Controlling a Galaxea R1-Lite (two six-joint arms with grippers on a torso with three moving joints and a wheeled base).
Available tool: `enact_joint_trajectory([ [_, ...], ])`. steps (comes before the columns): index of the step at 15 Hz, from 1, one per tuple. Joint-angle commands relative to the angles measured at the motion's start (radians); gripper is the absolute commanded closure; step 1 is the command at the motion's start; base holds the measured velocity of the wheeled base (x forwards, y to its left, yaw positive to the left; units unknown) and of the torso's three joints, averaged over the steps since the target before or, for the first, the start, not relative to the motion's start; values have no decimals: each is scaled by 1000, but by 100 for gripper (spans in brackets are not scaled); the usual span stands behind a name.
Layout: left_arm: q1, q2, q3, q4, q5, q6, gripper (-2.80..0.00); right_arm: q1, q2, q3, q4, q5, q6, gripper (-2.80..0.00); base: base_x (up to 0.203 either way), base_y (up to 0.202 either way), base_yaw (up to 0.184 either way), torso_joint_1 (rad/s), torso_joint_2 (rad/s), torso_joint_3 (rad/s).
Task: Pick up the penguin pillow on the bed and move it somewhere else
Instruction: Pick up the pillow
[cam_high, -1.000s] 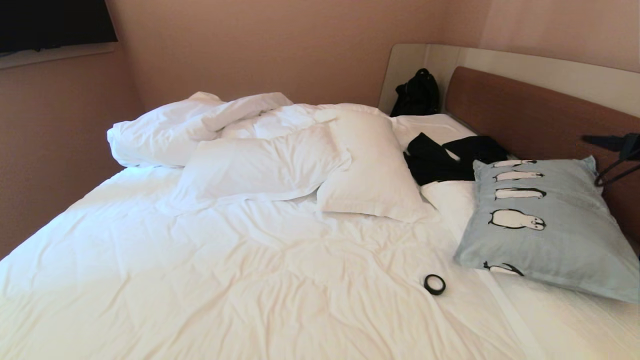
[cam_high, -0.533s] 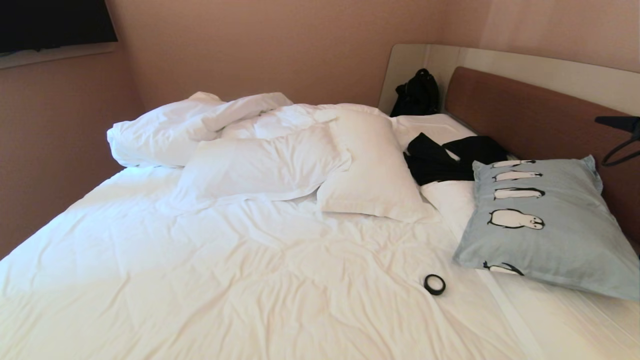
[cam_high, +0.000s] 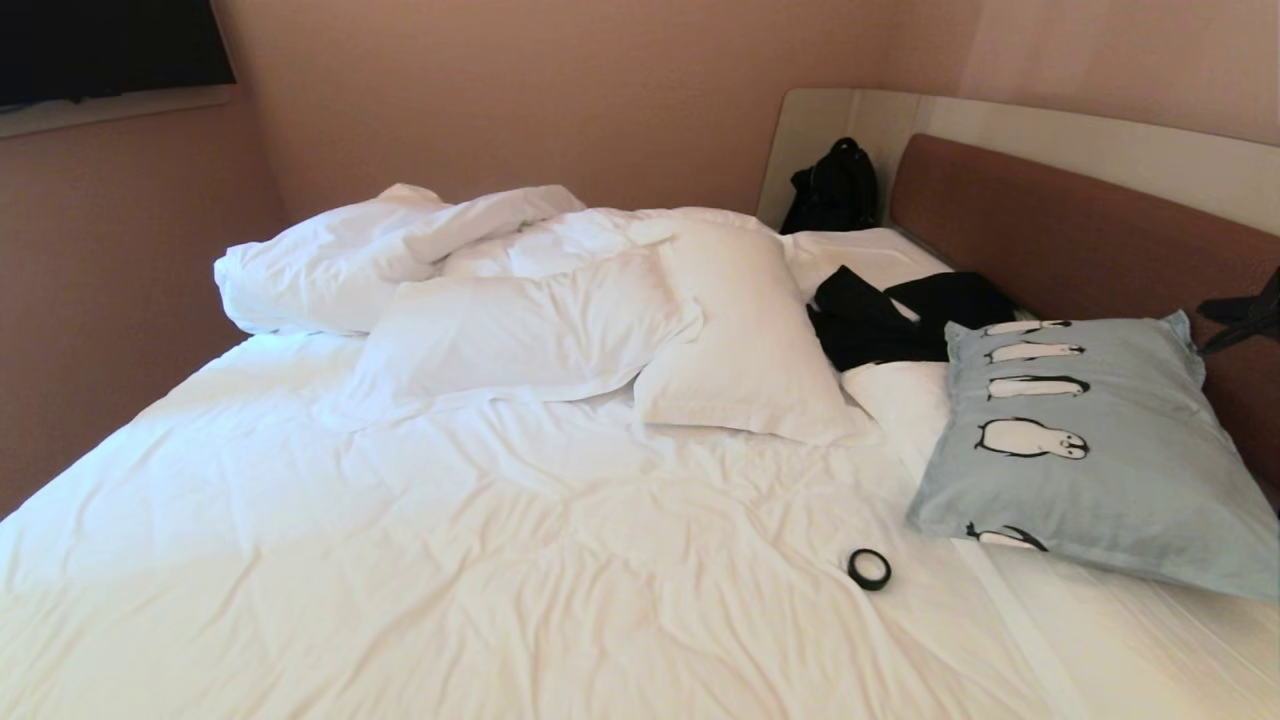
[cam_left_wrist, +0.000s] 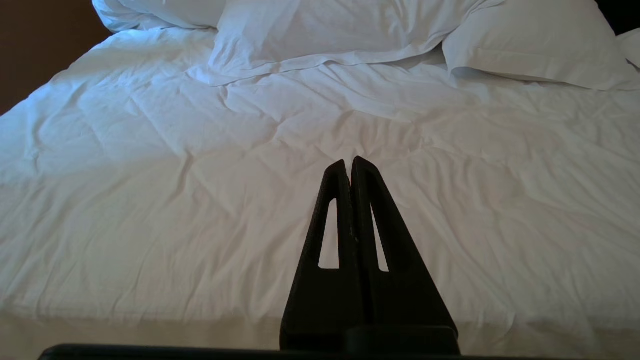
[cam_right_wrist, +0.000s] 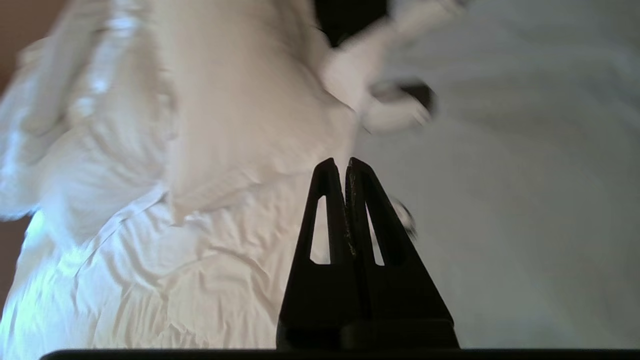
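Looking down the right wrist camera, I see my right gripper (cam_right_wrist: 346, 162) with its two black fingers pressed together and nothing between them, hanging above the bed (cam_high: 450, 560). That view is smeared, so beyond the tips I can only make out white bedding and the grey-blue of the penguin pillow (cam_right_wrist: 525, 210). In the head view the same arm shows only as a dark shape at the right edge (cam_high: 1245, 312), in front of the brown headboard (cam_high: 1050, 215) and just past the pillow's far corner; I cannot tell whether it touches anything there.

My left gripper (cam_left_wrist: 350, 161) is likewise closed and empty, pointing out over the rumpled white duvet (cam_left_wrist: 200, 175) (it does not show in the head view).

The penguin pillow (cam_high: 1095, 450) lies on the right side of the bed near the headboard, its row of penguins facing up. A small black ring (cam_high: 869, 568) sits on the sheet near its lower left corner. Dark clothing (cam_high: 900, 315) lies beside the pillow's far end, and a black bag (cam_high: 835, 190) stands in the corner. Two white pillows (cam_high: 640, 330) lean together mid-bed.
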Motion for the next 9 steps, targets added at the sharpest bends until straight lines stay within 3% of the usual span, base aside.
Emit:
enact_joint_trajectory([
  [1,0,0,2,0,0,0,0,-50,-46,145,53,-283,65,0,0,0,0,0,0,0],
  [3,0,0,2,0,0,0,0,-115,-50,247,32,-221,68,0,0,0,0,0,0,0],
  [5,0,0,2,0,0,0,0,-195,-53,348,-77,-28,68,0,0,0,0,0,0,0],
  [8,0,0,2,0,0,0,0,-331,-46,498,-287,330,67,0,0,0,0,0,0,0],
  [9,0,0,2,0,0,0,0,-356,-43,546,-343,382,64,0,0,0,0,0,0,0],
])
